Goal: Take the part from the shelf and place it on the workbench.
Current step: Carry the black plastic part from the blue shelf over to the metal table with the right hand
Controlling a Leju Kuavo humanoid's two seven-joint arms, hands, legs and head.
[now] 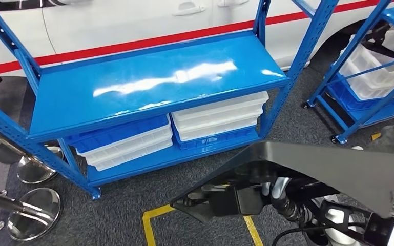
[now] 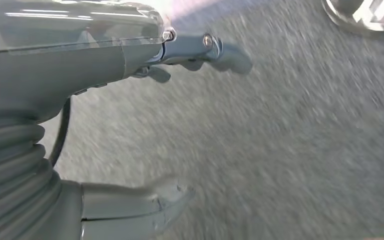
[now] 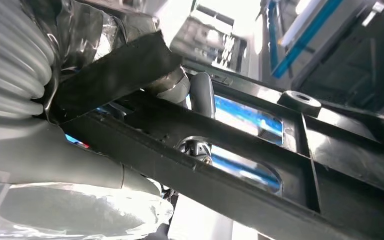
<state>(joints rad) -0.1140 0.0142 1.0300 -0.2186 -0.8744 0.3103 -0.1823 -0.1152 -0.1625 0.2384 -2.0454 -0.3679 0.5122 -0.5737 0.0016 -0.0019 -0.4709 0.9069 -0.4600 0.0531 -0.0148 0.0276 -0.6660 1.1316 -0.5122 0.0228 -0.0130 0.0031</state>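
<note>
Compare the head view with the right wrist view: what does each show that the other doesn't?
Head view alone: the blue shelf with its bare top board, stacked blue and white trays beneath, a white car behind, and yellow floor tape. Right wrist view alone: the right hand gripping the black part's underside, with ribs and cutouts visible. Both share the large black part.

Grey carpet floor [image 1: 123,205], yellow floor marking [image 1: 151,225]; white car with red stripe [image 1: 133,20] behind; chrome stanchion bases [image 1: 36,205] left.
</note>
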